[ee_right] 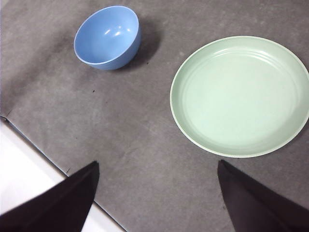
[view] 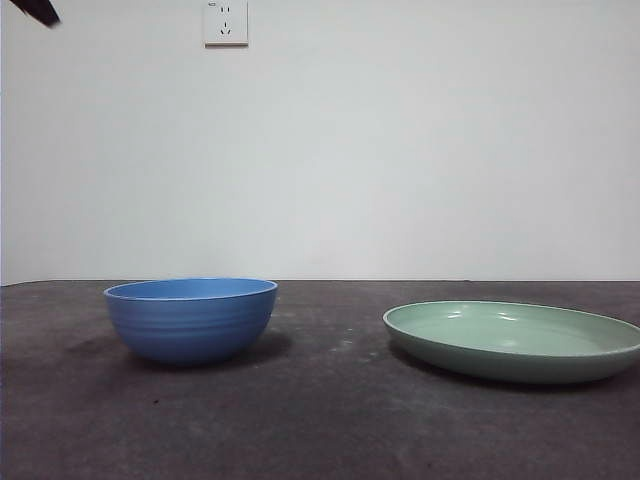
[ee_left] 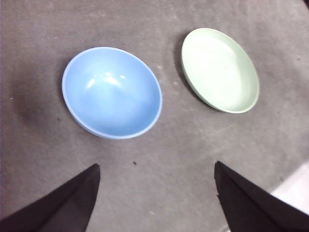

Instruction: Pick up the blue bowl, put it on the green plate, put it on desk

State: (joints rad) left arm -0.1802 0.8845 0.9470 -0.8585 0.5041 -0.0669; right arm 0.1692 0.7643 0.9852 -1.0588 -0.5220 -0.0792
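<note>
The blue bowl [view: 191,318] stands upright and empty on the desk [view: 320,420], left of centre. The green plate [view: 514,340] lies flat on the desk to its right, apart from the bowl. My left gripper [ee_left: 157,169] is open and empty, high above the desk near the bowl [ee_left: 112,92], with the plate [ee_left: 219,70] beyond it. My right gripper [ee_right: 158,166] is open and empty, high above the desk near the plate [ee_right: 240,95], with the bowl [ee_right: 107,37] farther off. A black arm tip [view: 38,10] shows at the top left corner of the front view.
A white wall with a socket [view: 225,22] stands behind the desk. The desk's edge and a pale floor strip show in the right wrist view [ee_right: 29,174] and in the left wrist view [ee_left: 294,193].
</note>
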